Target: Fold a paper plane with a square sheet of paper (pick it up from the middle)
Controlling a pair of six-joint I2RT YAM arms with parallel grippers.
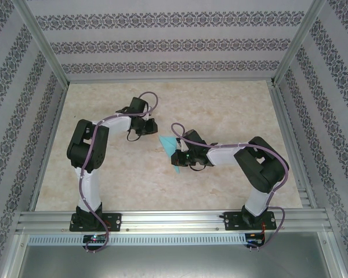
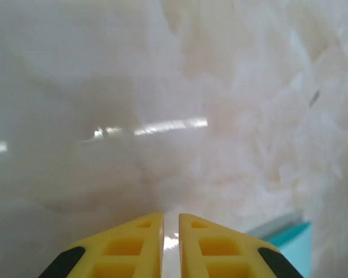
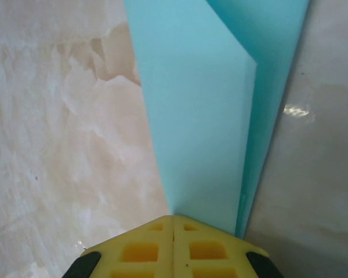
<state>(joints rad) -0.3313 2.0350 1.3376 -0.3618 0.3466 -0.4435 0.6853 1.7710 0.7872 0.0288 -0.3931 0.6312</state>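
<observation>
The blue sheet of paper (image 1: 167,142) was near the middle of the pale marbled table (image 1: 232,104), between the two arms. It was partly folded, with one flap doubled over along a straight crease. The right claw (image 3: 173,223) reached it from the right and was on top of it, its yellow fingers pressed together over the paper's edge. The folded sheet ran away from the fingertips. Whether the paper rested on the table or was raised could not be told. The left claw (image 2: 171,223) was just left of the sheet. Its fingers were almost together, with a thin slit between them and nothing in it.
</observation>
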